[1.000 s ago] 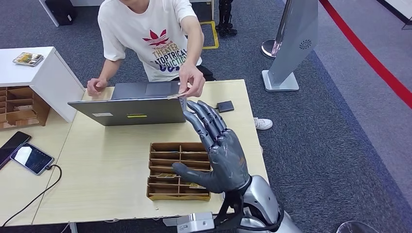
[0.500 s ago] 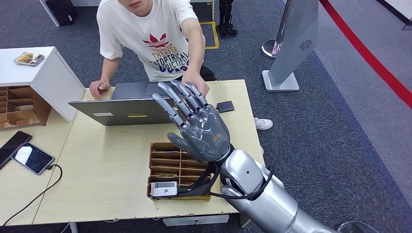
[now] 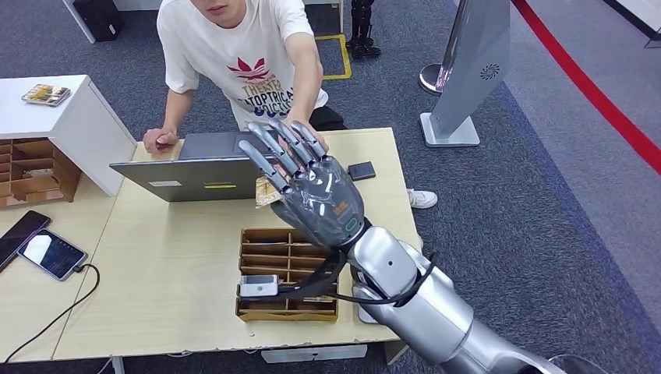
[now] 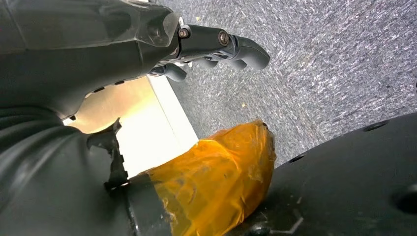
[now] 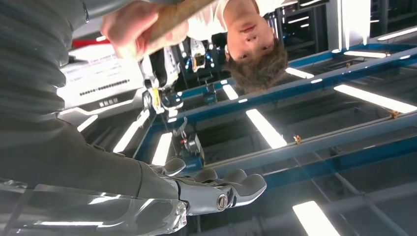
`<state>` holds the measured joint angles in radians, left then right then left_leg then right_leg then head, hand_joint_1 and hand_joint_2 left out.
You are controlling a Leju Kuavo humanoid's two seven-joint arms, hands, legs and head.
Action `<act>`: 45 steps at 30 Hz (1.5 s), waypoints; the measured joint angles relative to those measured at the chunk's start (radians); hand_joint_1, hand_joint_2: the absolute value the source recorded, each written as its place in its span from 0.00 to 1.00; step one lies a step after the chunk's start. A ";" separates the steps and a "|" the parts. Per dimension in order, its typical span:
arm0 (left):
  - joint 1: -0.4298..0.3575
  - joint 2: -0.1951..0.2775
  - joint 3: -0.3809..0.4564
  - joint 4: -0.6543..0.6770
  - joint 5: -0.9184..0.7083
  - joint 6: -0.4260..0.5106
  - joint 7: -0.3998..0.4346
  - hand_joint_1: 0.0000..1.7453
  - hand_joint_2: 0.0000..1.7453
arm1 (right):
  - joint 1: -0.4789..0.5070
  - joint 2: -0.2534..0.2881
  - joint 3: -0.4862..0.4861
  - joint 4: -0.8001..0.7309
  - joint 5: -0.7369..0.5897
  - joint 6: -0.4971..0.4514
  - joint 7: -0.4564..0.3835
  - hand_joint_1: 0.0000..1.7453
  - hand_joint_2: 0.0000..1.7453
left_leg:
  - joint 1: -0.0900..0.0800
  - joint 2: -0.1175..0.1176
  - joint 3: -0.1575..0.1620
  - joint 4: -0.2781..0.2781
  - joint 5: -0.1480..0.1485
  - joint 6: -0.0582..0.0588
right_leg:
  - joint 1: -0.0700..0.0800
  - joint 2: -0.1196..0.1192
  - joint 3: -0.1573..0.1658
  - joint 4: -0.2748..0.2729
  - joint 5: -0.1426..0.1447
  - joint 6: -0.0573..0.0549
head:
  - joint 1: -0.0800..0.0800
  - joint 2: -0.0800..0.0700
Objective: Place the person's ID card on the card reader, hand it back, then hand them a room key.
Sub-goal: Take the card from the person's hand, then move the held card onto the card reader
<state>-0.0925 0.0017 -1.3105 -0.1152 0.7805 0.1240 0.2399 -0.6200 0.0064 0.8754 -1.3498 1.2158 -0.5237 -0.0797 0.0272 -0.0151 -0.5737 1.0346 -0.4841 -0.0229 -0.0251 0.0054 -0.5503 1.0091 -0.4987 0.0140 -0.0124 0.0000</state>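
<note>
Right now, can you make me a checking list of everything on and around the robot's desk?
Surface: tan table, bare in the middle.
Job's things: tan card held by the person's hand; wooden divided tray; small black box by the far edge.
Clutter: open laptop; two phones on the side table.
Hands: right hand raised towards the person, fingers spread; left hand hangs over the carpet, grip unclear.
Cables: black cable from a phone; black wrist cable.
Surroundings: white cabinet, grey sign stand, red barrier belt.
</note>
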 joint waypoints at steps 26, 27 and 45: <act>-0.005 0.004 -0.042 0.000 -0.010 -0.008 0.002 0.00 0.00 | -0.100 0.011 0.019 0.139 0.072 0.014 0.024 1.00 1.00 | 0.000 0.000 0.000 0.000 0.000 0.000 | 0.000 0.000 0.000 0.000 0.000 0.000 | 0.000 0.000; -0.005 0.004 -0.042 0.000 -0.010 -0.008 0.002 0.00 0.00 | -0.100 0.011 0.019 0.142 0.071 0.013 0.024 1.00 1.00 | 0.000 0.000 0.000 0.000 0.000 0.000 | 0.000 0.000 0.000 0.000 0.000 0.000 | 0.000 0.000; -0.004 0.004 -0.043 0.000 0.004 -0.003 0.002 0.00 0.00 | -0.073 0.017 0.016 0.172 -0.019 0.002 0.014 1.00 1.00 | 0.000 0.000 0.000 0.000 0.000 0.000 | 0.000 0.000 0.000 0.000 0.000 0.000 | 0.000 0.000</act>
<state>-0.0970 0.0053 -1.3539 -0.1152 0.7849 0.1211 0.2416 -0.6932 0.0230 0.8916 -1.1775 1.1969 -0.5213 -0.0661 0.0272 -0.0151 -0.5738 1.0347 -0.4840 -0.0227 -0.0251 0.0054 -0.5505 1.0090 -0.4986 0.0140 -0.0124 0.0000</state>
